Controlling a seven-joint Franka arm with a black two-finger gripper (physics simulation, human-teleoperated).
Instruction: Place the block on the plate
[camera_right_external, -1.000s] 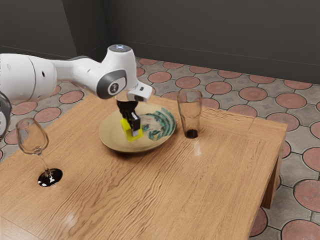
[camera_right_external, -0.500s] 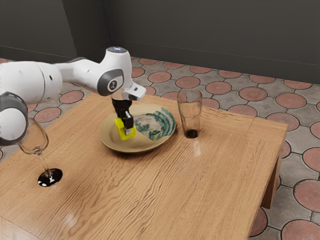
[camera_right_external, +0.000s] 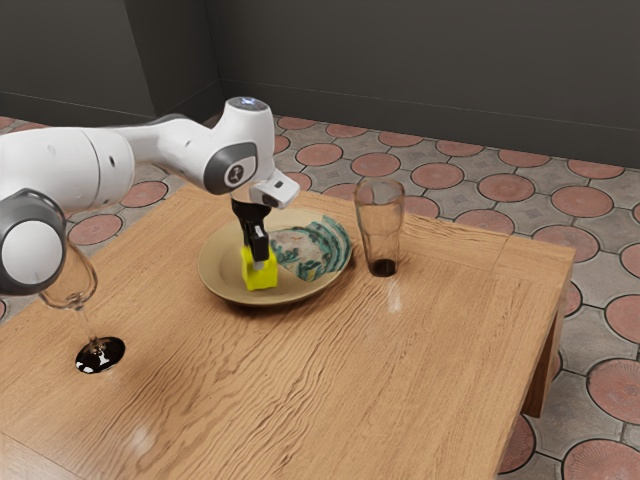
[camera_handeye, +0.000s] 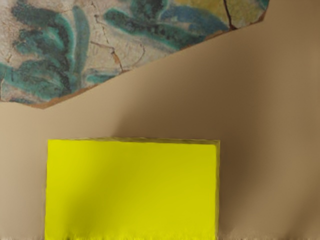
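Exterior view, starting left: see white arm (camera_right_external: 60, 165) partly across the bowl of a wine glass (camera_right_external: 100, 354), upright on the wooden tabletop (camera_right_external: 300, 390). Next, find beige plate (camera_right_external: 222, 268); over it, claw (camera_right_external: 259, 262) pointing down, clamped on yellow block (camera_right_external: 261, 276) within the rim. Cannot tell contact with the plate from slight gap. Beside block, note painted patch (camera_right_external: 315, 250), green; from wrist view, add fine cracks and yellow touches. Farther right, near the rim, find tall clear glass (camera_right_external: 380, 228), dark-bottomed.

Stemmed glass (camera_right_external: 99, 354), tumbler (camera_right_external: 380, 228) upright on wooden table (camera_right_external: 300, 380), well apart; tiled floor (camera_right_external: 600, 330), dark wall (camera_right_external: 420, 70).
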